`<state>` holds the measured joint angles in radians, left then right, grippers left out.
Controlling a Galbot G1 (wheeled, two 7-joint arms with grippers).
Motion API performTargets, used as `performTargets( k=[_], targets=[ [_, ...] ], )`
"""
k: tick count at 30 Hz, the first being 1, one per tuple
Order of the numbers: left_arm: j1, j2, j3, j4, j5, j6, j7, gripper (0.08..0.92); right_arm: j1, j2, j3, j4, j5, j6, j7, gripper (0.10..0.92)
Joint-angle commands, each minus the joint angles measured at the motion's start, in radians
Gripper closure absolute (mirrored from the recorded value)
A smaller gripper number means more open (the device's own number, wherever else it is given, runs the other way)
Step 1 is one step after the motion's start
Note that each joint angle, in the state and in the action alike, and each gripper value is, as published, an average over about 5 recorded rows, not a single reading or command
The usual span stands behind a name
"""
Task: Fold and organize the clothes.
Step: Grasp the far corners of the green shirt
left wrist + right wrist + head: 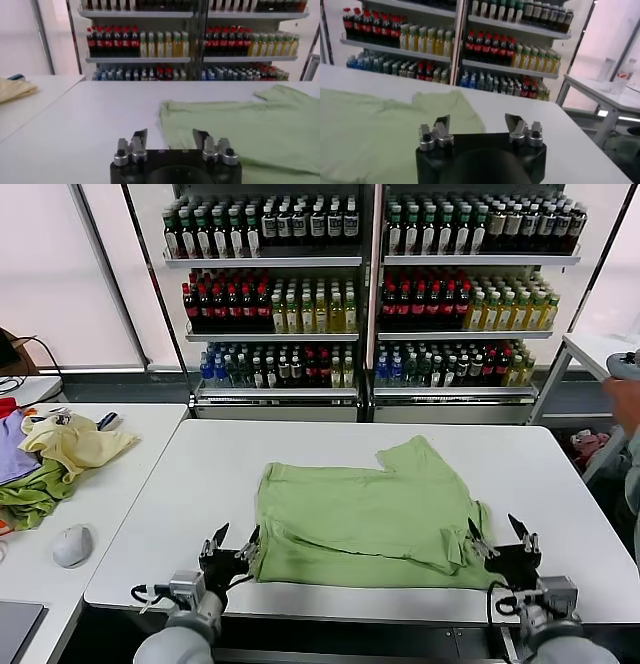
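Shirt (365,519), light green, lies partly folded on the white table (200,484), its near hem between the left gripper (232,546) and right gripper (500,539), both wide open and empty. Further folds look due. The head view shows the garment pile (50,459) beyond the left gripper.

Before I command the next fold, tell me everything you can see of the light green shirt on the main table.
The light green shirt is soft, thin-looking cloth, lying flat and partly folded into a rough rectangle near the front edge of the white table. One short sleeve sticks out at the far right corner. No collar, buttons or print show from here. Mild wrinkles run near the right front corner. The left claw and right claw sit open at its two front corners, gripping nothing. Nothing else touches it.
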<state>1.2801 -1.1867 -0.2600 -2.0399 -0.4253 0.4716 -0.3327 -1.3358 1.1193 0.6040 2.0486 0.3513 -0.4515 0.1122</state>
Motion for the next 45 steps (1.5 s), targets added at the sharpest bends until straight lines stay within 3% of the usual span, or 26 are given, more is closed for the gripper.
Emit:
performTargets(
  k=[1,9,19,30,39,45],
  targets=[
    [-0.433,-0.020,0.168,0.385,-0.038,0.005,-0.023,0.213,0.446,-0.026,-0.189,-0.353,0.050,-0.039,0.016,0.204],
    [-0.597,-0.087,0.226,0.598,-0.032,0.022,-0.050,0.177,0.620,0.023,-0.295,-0.558,0.025,-0.068,0.007,0.203],
    [-0.722,-0.131,0.260,0.764,-0.057,0.026,-0.062,0.177,0.816,0.065,-0.371,-0.833,0.034,-0.078,-0.013,0.203],
    [-0.757,-0.139,0.297,0.826,-0.121,0.080,-0.068,0.177,0.931,0.129,-0.398,-1.069,0.037,-0.104,-0.045,0.203],
    [-0.754,-0.140,0.309,0.836,-0.163,0.094,-0.070,0.180,0.966,0.166,-0.413,-1.160,0.017,-0.081,-0.094,0.203],
    [-0.744,-0.135,0.313,0.825,-0.192,0.108,-0.070,0.302,0.981,0.180,-0.418,-1.213,0.016,-0.079,-0.117,0.268]
  ],
)
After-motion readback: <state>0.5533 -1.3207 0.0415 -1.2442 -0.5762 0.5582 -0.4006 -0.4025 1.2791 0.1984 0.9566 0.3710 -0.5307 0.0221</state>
